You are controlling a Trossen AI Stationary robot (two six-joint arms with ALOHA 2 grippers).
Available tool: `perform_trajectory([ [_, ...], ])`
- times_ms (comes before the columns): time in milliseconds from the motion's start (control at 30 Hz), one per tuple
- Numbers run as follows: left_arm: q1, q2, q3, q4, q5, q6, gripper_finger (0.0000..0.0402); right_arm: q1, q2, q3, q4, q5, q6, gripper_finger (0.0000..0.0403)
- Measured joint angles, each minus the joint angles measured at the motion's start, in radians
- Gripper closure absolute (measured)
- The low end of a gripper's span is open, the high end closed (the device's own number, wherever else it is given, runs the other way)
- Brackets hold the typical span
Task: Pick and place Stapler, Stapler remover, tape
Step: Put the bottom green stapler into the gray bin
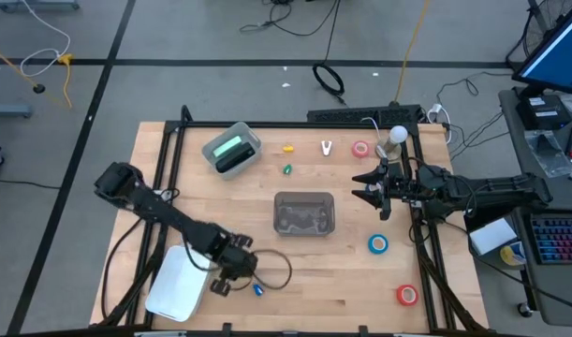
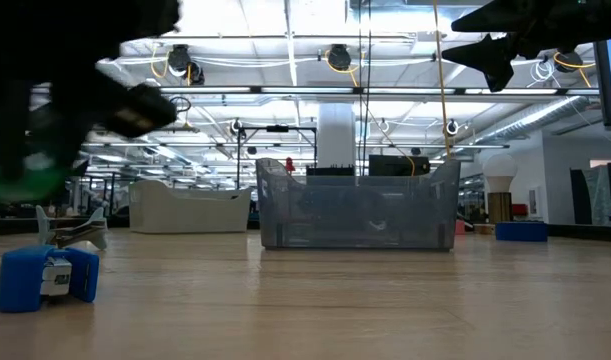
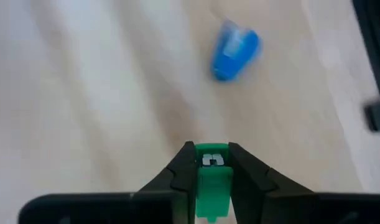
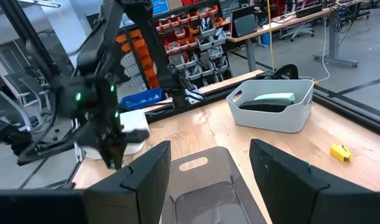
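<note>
High view: three tape rolls (image 1: 378, 244), two bins (image 1: 303, 213).

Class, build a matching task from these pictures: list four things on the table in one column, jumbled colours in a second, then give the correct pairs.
Things:
1. small item held in the left gripper
2. stapler remover lying on the table
3. bin at the table's middle
4. tape roll at the table's near right corner

Colours:
A. red
B. green
C. blue
D. clear grey

Pairs: 1-B, 2-C, 3-D, 4-A
</note>
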Motion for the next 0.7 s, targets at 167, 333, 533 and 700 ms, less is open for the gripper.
perform_trajectory([
  [167, 0.120, -0.131, 0.002, 0.006, -0.199, -0.042, 0.0331, 0.000, 0.000, 0.000, 0.000, 0.000, -0.006, 0.0191],
  [333, 0.278, -0.256, 0.002, 0.013, -0.418, 0.024, 0.0327, 0.000, 0.000, 0.000, 0.000, 0.000, -0.006, 0.0191],
  [533, 0.513, -0.327, 0.004, 0.030, -0.613, 0.209, 0.0332, 0.000, 0.000, 0.000, 0.000, 0.000, -0.004, 0.0190],
  [700, 0.722, -0.309, 0.004, -0.006, -0.611, 0.273, 0.0324, 0.000, 0.000, 0.000, 0.000, 0.000, 0.005, 0.0190],
])
